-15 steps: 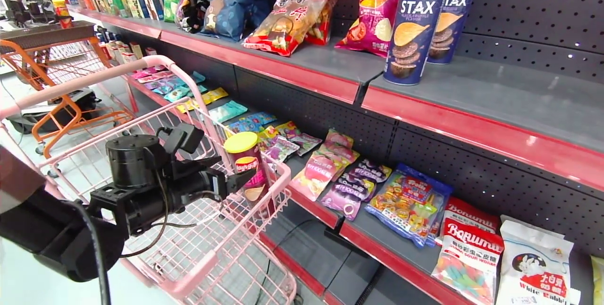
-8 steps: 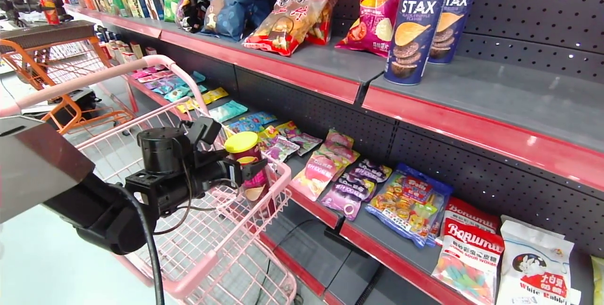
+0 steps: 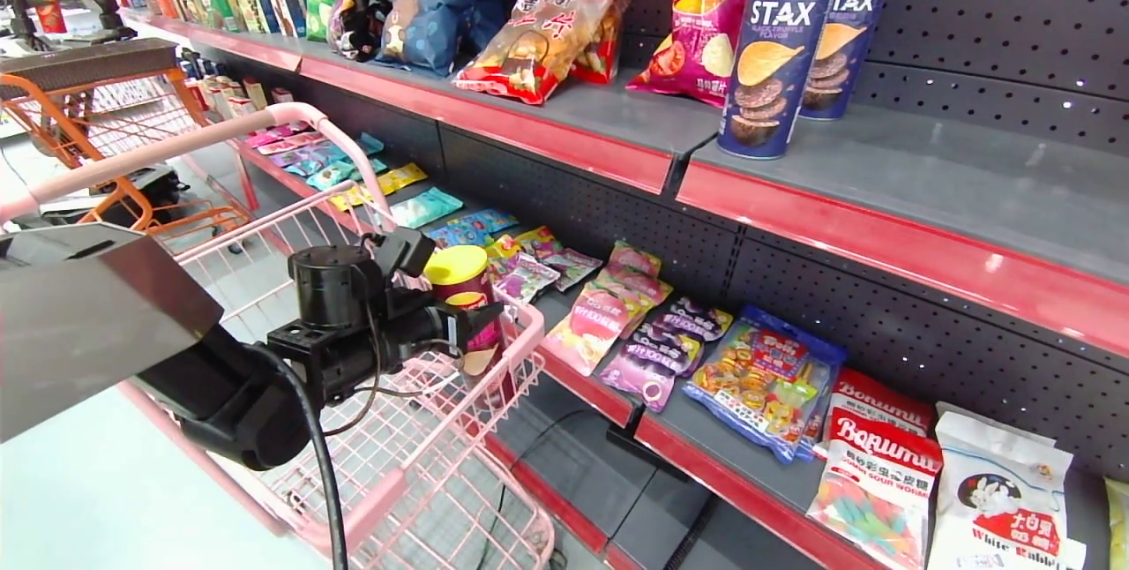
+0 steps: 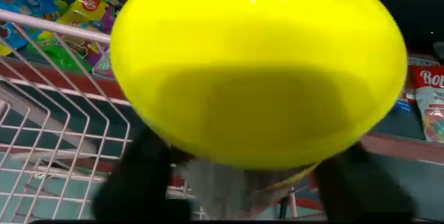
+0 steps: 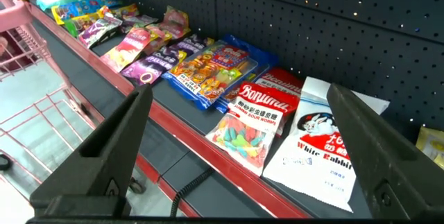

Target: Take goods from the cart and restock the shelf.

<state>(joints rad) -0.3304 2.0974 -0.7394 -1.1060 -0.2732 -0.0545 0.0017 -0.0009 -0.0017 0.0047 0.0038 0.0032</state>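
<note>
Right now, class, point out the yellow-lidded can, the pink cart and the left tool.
can [image 3: 455, 265], head view, yellow lid.
cart [image 3: 176, 149], head view, handle bar.
left tool [image 3: 472, 323], head view, between its fingertips.

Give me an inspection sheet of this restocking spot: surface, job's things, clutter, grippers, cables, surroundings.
Surface: upper shelf, grey, bare at its right part; lower shelf mostly covered with packs.
Job's things: chip can with a yellow lid, upright in the pink cart, at the corner near the shelves.
Clutter: two blue chip cans upright and snack bags on the upper shelf; candy packs lying on the lower shelf.
Grippers: left gripper at the chip can, below its lid; right gripper open, facing the lower shelf.
Cables: black cable below the lower shelf.
Surroundings: orange cart farther down the aisle.
</note>
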